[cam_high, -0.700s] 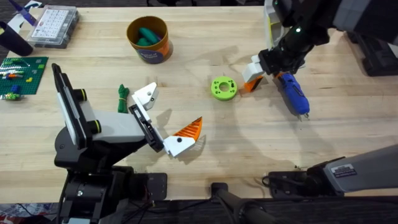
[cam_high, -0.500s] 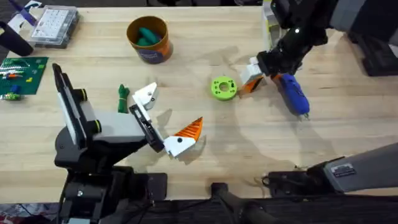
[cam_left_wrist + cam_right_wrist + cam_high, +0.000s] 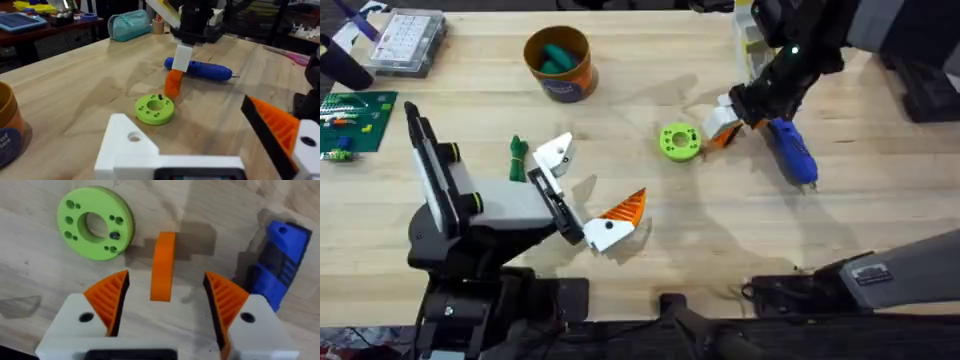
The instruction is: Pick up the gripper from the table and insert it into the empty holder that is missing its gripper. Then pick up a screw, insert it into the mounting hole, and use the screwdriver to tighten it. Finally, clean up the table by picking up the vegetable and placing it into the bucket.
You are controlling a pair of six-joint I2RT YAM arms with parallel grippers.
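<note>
The right gripper (image 3: 730, 112) hovers over the loose gripper (image 3: 722, 125), which sits on the surface (image 3: 640, 230) between the green disc (image 3: 679, 141) and the screwdriver (image 3: 792, 152). In the right wrist view its orange pads (image 3: 111, 299) are spread wide on either side of the orange finger, touching nothing. In the left wrist view a white finger of the right gripper (image 3: 176, 75) hangs above the wood, under the right arm.

The left gripper (image 3: 582, 190) rests near the middle of the surface, jaws spread and holding nothing. One jaw ends in the empty holder (image 3: 556, 153), a white bracket with a dark hole; the other carries an orange finger (image 3: 623, 208).

The screwdriver lies flat just beside the loose gripper. The vegetable (image 3: 517, 157) lies beside the empty holder. The bucket (image 3: 560, 62) stands at the far side, with teal pieces (image 3: 556, 59) inside. A small dark screw (image 3: 115, 235) sits in the green disc.
</note>
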